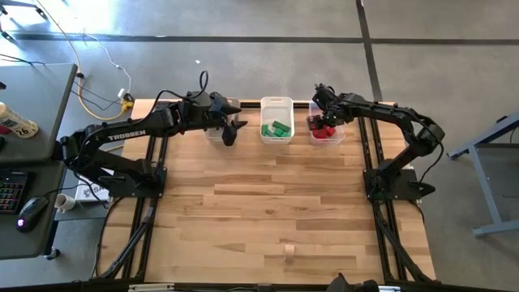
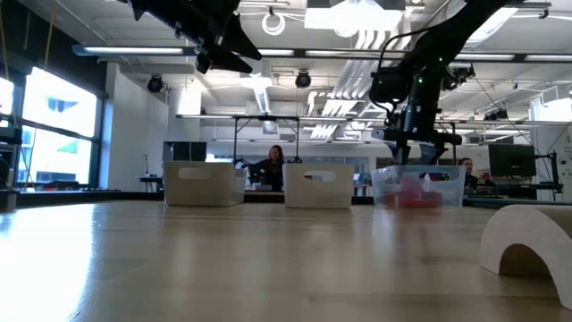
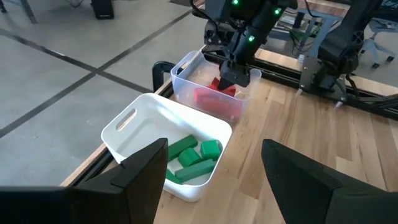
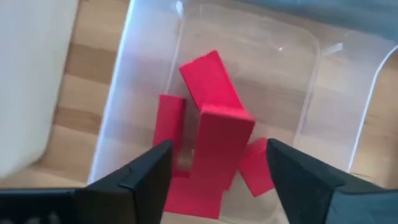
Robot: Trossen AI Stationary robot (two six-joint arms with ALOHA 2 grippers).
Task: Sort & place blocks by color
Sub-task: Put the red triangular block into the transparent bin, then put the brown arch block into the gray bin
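Note:
Several red blocks (image 4: 208, 81) lie in the translucent bin (image 1: 327, 134) at the far edge, on the right. My right gripper (image 4: 219, 150) hangs open over this bin. Its fingers stand on either side of a red bar (image 4: 225, 134) that leans on the other red pieces, with a gap on each side. Green blocks (image 3: 189, 158) lie in the white middle bin (image 1: 276, 104). My left gripper (image 3: 214, 148) is open and empty. It is raised near the left bin (image 1: 212, 132), whose contents are hidden.
A tan arch-shaped block (image 1: 289, 252) stands alone near the table's near edge, also large in the low view (image 2: 527, 246). The three bins sit in a row along the far edge (image 2: 317, 185). People sit at desks in the room beyond the table.

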